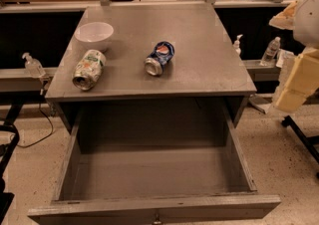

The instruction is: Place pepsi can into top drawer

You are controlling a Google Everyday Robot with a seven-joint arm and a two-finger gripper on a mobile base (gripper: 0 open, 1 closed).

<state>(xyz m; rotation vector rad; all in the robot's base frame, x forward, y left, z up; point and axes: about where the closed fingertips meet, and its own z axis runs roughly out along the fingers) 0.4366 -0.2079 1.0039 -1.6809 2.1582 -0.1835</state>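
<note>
The pepsi can (159,57) is dark blue with a red-white-blue logo. It lies on its side near the middle of the grey cabinet top (199,74), its silver end facing the front. The top drawer (154,208) is pulled fully out below the cabinet top, and its grey inside holds nothing. My gripper (295,85) shows as pale cream blocks at the right edge of the view. It is off to the right of the cabinet, well apart from the can, and holds nothing that I can see.
A green-and-white can (89,69) lies on its side at the front left of the cabinet top. A white bowl (93,35) stands behind it. Small bottles (272,50) stand on a ledge to the right, and a sanitiser bottle (32,64) to the left. Wooden desks run along the back.
</note>
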